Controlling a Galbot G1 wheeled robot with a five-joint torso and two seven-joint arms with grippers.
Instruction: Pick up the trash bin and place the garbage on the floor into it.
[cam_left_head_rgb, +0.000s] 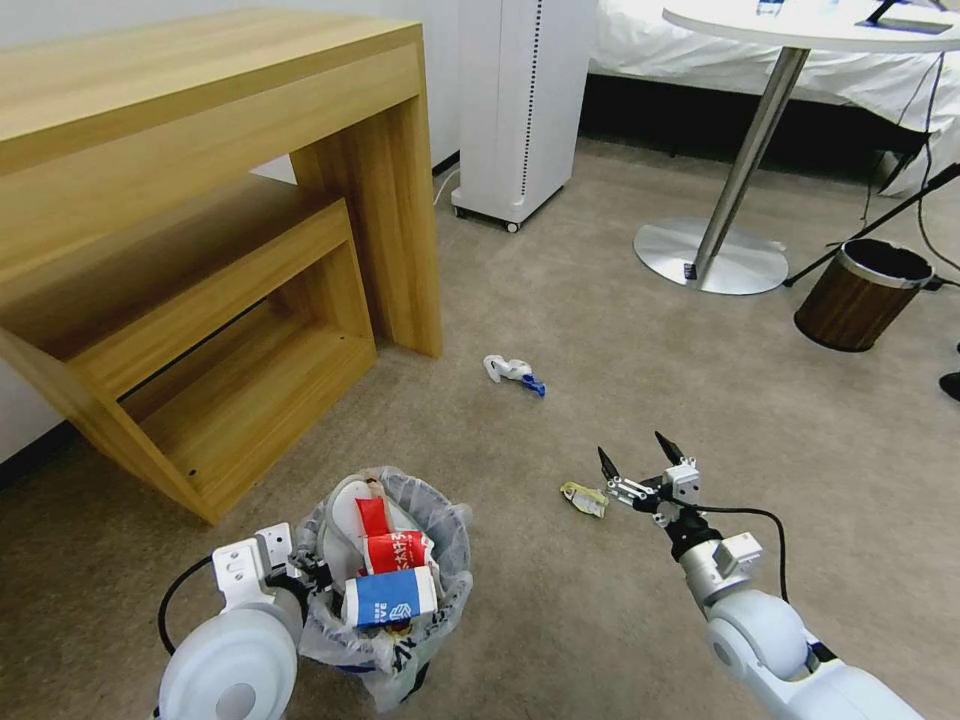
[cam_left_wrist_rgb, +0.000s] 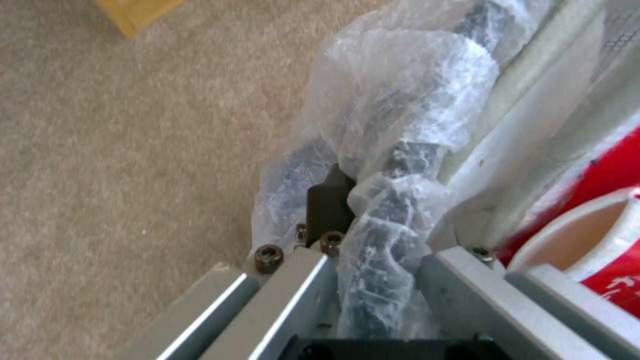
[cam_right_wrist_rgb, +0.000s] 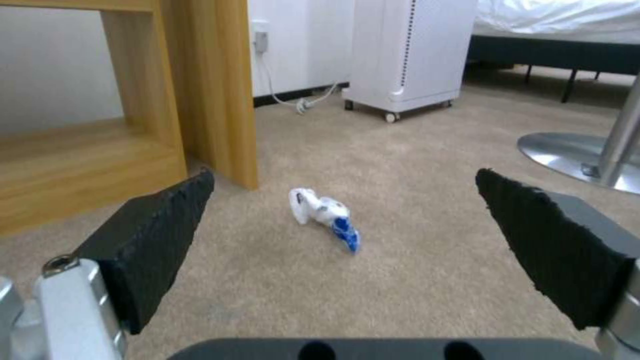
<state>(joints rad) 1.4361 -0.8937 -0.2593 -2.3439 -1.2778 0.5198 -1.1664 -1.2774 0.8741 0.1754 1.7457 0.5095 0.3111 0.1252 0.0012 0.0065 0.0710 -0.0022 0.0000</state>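
Note:
The trash bin (cam_left_head_rgb: 440, 590), black with a crinkly plastic liner, is at the lower left of the head view, and my left gripper (cam_left_head_rgb: 303, 578) is shut on its rim. The left wrist view shows the bagged rim (cam_left_wrist_rgb: 400, 165) pinched between the jaws of the left gripper (cam_left_wrist_rgb: 380, 260). Inside lie a white slipper, red cartons and a blue-white packet (cam_left_head_rgb: 388, 597). My right gripper (cam_left_head_rgb: 640, 452) hangs open low over the floor (cam_left_head_rgb: 560, 300). A small yellowish wrapper (cam_left_head_rgb: 584, 498) lies just beside its left finger. A crumpled white-and-blue piece of garbage (cam_left_head_rgb: 513, 371) (cam_right_wrist_rgb: 325, 217) lies farther ahead, framed by the open right gripper (cam_right_wrist_rgb: 347, 180).
A wooden desk (cam_left_head_rgb: 200, 200) with a lower shelf stands to the left. Beyond are a white wheeled appliance (cam_left_head_rgb: 520, 110), a round table's metal base (cam_left_head_rgb: 712, 255) and a brown wood-grain bin (cam_left_head_rgb: 862, 293). Open carpet lies between them.

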